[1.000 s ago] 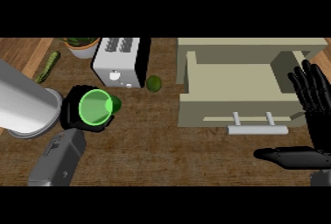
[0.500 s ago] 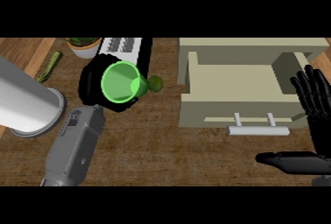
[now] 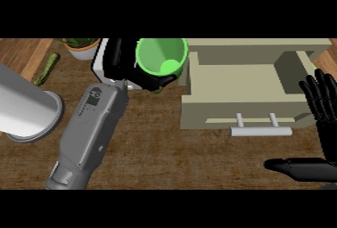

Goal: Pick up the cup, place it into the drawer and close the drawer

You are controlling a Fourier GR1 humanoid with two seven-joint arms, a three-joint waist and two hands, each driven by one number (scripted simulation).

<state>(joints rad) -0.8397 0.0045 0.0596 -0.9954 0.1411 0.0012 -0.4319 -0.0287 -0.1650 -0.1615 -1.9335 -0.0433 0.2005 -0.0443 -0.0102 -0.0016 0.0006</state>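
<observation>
At the far left of the frame a large grey cylinder stands upright on the wooden counter, with a slim green vegetable above it near the upper left. Just right of that, at the top edge, sits a white pot holding a green plant. A white toaster with dark slots stands beside the pot, partly hidden by the arm. The grey left forearm runs up from the lower edge, and the black left hand has its fingers curled round the bright green cup, carrying it at upper centre, the rim tipped towards the viewer. The cup sits just beside the left wall of the open beige drawer, not yet over its inside. The drawer fills the upper right, and its pale bar handle faces the lower edge. At the right edge the black right hand rests with fingers straight and pointing up, thumb stretched out to the left, holding nothing.
</observation>
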